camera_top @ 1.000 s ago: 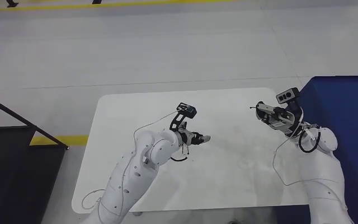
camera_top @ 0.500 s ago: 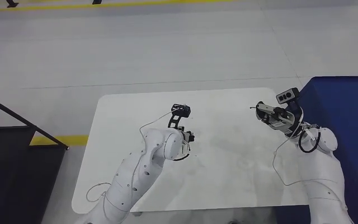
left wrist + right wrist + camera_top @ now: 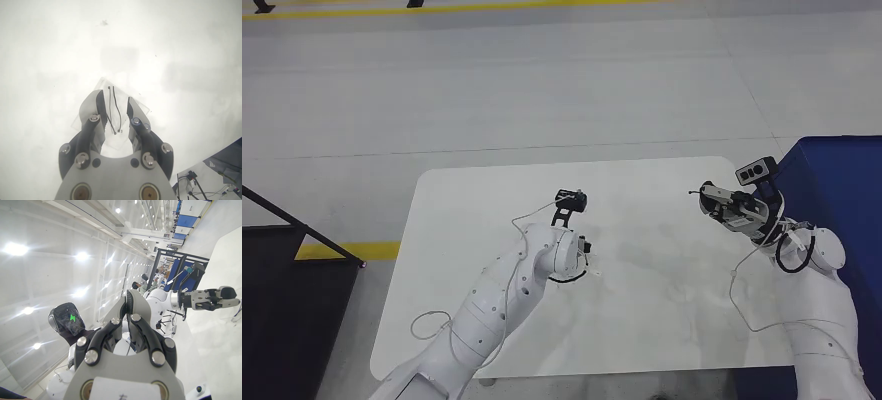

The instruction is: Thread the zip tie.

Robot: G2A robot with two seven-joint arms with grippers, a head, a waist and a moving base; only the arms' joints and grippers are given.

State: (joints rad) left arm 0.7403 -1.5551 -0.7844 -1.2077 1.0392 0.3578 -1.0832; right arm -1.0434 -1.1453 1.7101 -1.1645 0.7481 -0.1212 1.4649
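Note:
Three black zip ties [image 3: 115,108] lie inside a clear plastic bag [image 3: 123,91] flat on the white table [image 3: 662,320]. My left gripper [image 3: 114,96] points down at a slant over that bag, open, with one finger on either side of the ties and nothing gripped. From the top view it [image 3: 582,246] hangs near the table's middle. My right gripper [image 3: 128,293] is held up above the table's right side [image 3: 704,195], shut on a thin black zip tie [image 3: 128,338] that runs back between its fingers toward the palm.
A blue panel [image 3: 832,180] stands against the table's right edge beside the right arm. A dark frame [image 3: 282,300] sits off the left edge. Small dark specks [image 3: 103,23] mark the table beyond the bag.
The left arm swung in and its wrist turned from pointing sideways to pointing down over the bag. The right arm has stayed put.

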